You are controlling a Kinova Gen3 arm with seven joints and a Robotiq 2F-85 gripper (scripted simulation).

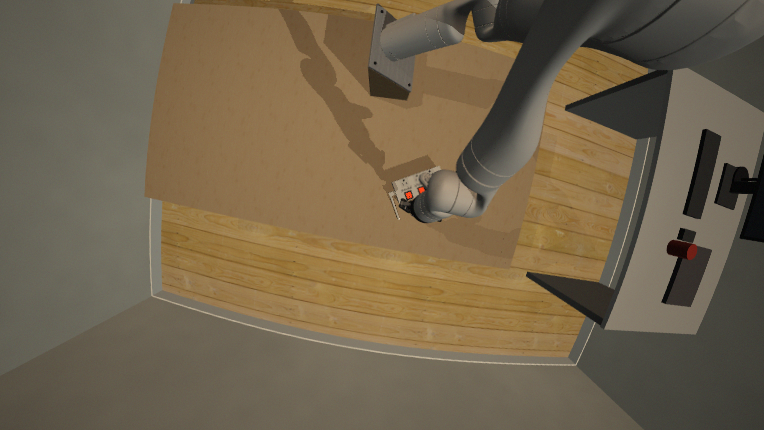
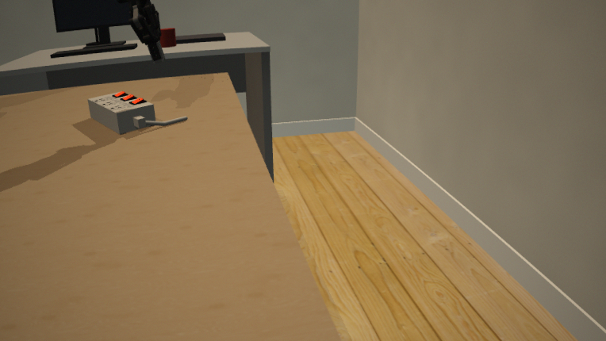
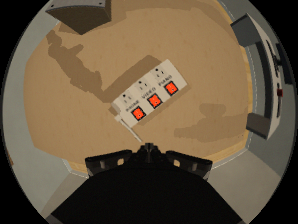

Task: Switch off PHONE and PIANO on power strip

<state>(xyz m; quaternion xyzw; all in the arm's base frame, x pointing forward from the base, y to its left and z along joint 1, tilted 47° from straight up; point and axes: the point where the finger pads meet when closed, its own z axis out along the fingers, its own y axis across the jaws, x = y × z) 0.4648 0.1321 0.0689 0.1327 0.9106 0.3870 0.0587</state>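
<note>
A grey power strip lies flat on the brown table, the right way up, with a short cable stub at its near end. It carries three red lit rocker switches in a row. They also show in the wrist view; the labels are too small to read. In the overhead view the strip is partly hidden under my wrist. My gripper is shut and empty, hanging in the air well above the strip, toward its cable end. In the wrist view its closed fingertips sit just below the strip.
A grey desk stands behind the table with a monitor, a keyboard and a red cup. The arm's grey base block sits on the table's far side. The table's right edge drops to the wooden floor.
</note>
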